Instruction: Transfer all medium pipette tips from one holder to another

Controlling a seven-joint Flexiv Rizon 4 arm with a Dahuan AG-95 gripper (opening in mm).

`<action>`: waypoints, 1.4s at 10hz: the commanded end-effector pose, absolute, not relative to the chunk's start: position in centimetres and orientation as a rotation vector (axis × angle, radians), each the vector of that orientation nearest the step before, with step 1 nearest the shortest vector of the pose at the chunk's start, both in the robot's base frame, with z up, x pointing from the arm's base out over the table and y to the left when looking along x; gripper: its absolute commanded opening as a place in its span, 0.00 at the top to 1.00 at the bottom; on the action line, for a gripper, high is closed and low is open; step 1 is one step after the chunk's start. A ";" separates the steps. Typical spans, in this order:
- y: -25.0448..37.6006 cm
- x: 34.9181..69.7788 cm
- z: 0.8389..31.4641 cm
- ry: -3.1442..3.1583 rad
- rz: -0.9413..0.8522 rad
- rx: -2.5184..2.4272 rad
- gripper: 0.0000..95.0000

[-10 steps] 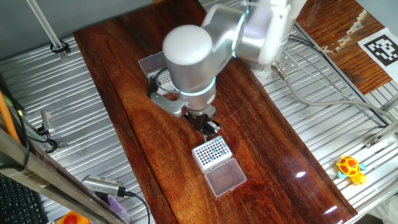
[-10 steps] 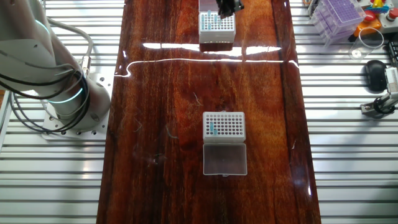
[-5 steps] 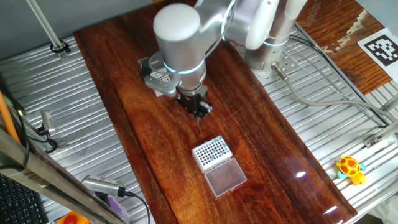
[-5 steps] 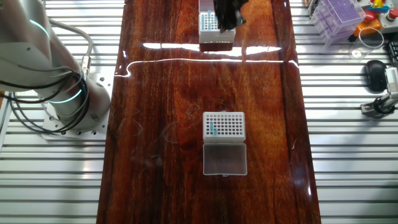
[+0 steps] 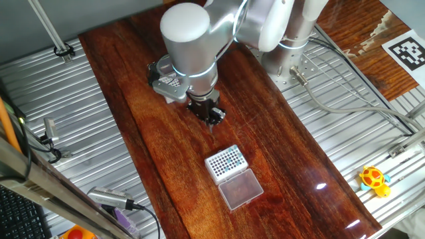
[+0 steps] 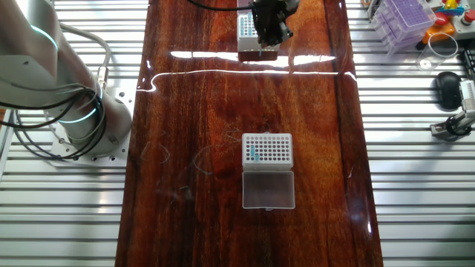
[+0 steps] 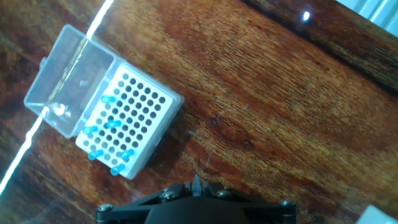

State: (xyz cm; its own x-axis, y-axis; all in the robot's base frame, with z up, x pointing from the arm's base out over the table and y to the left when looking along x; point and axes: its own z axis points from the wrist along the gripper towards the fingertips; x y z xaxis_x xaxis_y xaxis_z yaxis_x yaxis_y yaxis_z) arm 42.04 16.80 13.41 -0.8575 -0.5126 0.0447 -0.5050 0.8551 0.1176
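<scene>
bench: dark wood | yellow toy: 4 o'clock, on metal slats | purple rack: 1 o'clock | black mouse: 3 o'clock | marker tag: 2 o'clock

A dark reddish wooden tabletop runs as a long glossy board between ribbed metal surfaces. Near its middle sits a white holder with a grid of holes, a few blue tips in one column, and its clear lid lies flat on the wood, touching it. At the far end stands a second white holder, partly hidden by the arm; the hand view shows it with a clear lid open beside it and blue tips scattered in its grid
</scene>
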 end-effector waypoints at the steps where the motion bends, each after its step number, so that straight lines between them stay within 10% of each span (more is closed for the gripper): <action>1: 15.1 41.5 13.2 -3.010 -0.090 0.548 1.00; 6: 0.8 38.7 15.6 -2.949 -0.101 0.820 1.00; 14: 2.4 39.9 13.9 -3.040 -0.074 0.519 1.00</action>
State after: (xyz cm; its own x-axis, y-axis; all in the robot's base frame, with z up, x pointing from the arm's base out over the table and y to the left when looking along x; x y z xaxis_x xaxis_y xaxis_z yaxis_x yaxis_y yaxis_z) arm 40.18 3.09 13.34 -0.8996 -0.4352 0.0368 -0.4308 0.8981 0.0887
